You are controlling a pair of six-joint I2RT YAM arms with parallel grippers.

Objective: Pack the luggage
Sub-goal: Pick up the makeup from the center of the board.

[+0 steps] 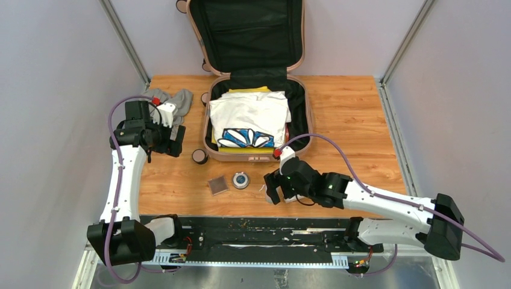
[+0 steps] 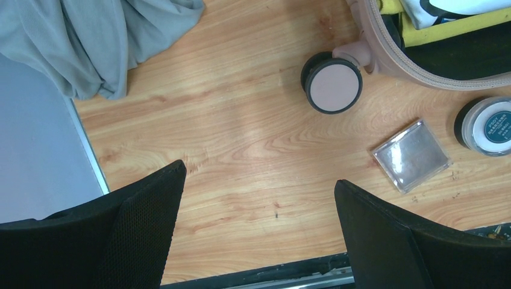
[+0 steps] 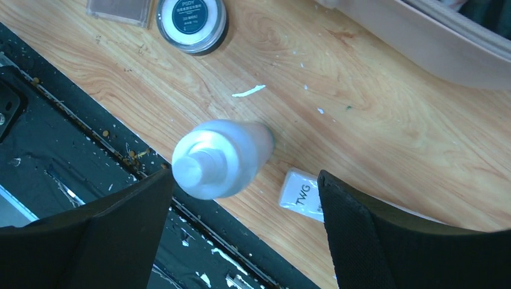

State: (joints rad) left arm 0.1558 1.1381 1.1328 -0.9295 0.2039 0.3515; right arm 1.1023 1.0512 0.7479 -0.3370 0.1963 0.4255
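The luggage [image 1: 301, 129], a pale pink hard-shell suitcase, lies open at the table's back centre, its black-lined lid standing up behind. A folded white T-shirt with a blue print [image 1: 250, 117] lies in it on a yellow garment [image 1: 241, 149]. My left gripper [image 1: 173, 139] is open and empty over bare wood left of the suitcase; its wrist view shows a suitcase wheel [image 2: 332, 82] ahead of it [image 2: 259, 174]. My right gripper [image 1: 274, 194] is open above a white bottle [image 3: 220, 158] that stands at the table's front edge, between the jaws [image 3: 246, 174] but apart from them.
A crumpled grey cloth [image 1: 173, 99] lies at the back left. A clear square case [image 1: 217, 185] and a round jar [image 1: 241, 180] sit in front of the suitcase. A small white "TWG" packet [image 3: 303, 195] lies beside the bottle. A black rail [image 1: 241, 232] runs along the near edge.
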